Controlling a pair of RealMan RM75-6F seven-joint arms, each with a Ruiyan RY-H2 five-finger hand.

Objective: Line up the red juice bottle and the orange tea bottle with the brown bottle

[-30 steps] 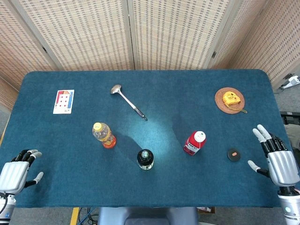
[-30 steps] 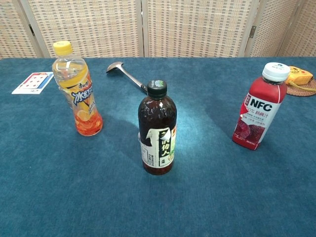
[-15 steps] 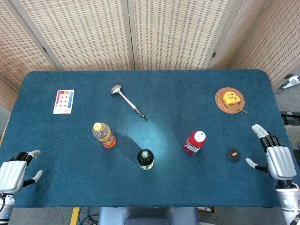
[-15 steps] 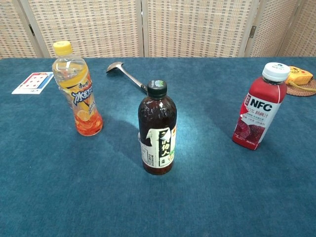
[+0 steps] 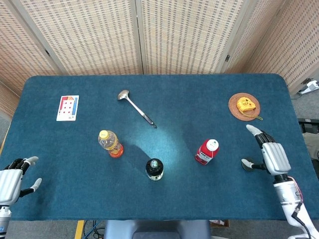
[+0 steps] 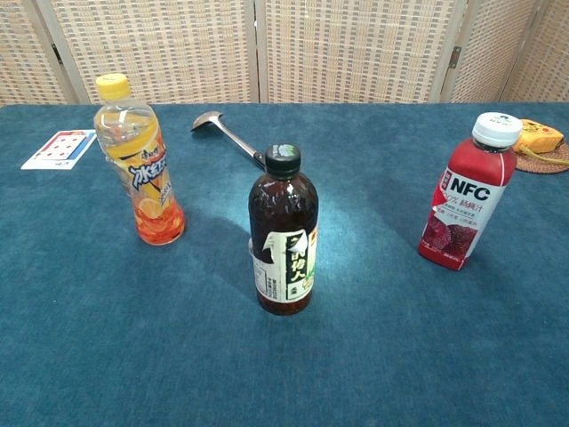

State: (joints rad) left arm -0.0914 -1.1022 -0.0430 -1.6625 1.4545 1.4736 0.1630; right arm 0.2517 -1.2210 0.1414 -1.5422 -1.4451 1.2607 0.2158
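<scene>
The brown bottle (image 5: 154, 169) (image 6: 284, 233) stands upright near the table's front middle. The orange tea bottle (image 5: 110, 143) (image 6: 141, 175) is upright to its left and a little further back. The red juice bottle (image 5: 207, 152) (image 6: 468, 195) is upright to its right, also slightly further back. In the head view my right hand (image 5: 270, 155) hovers open to the right of the red bottle, fingers spread, holding nothing. At the front left corner, my left hand (image 5: 11, 181) is open and holds nothing. Neither hand shows in the chest view.
A metal ladle (image 5: 135, 107) (image 6: 228, 133) lies behind the bottles. A playing card (image 5: 68, 108) (image 6: 60, 148) rests at the far left. A woven coaster with a yellow tape measure (image 5: 244, 105) (image 6: 539, 138) sits at the far right. A small dark disc (image 5: 246, 163) lies beside my right hand.
My right hand has moved left and further onto the table, toward the red juice bottle. My left hand has risen slightly at the table's front left corner. The bottles have not moved.
</scene>
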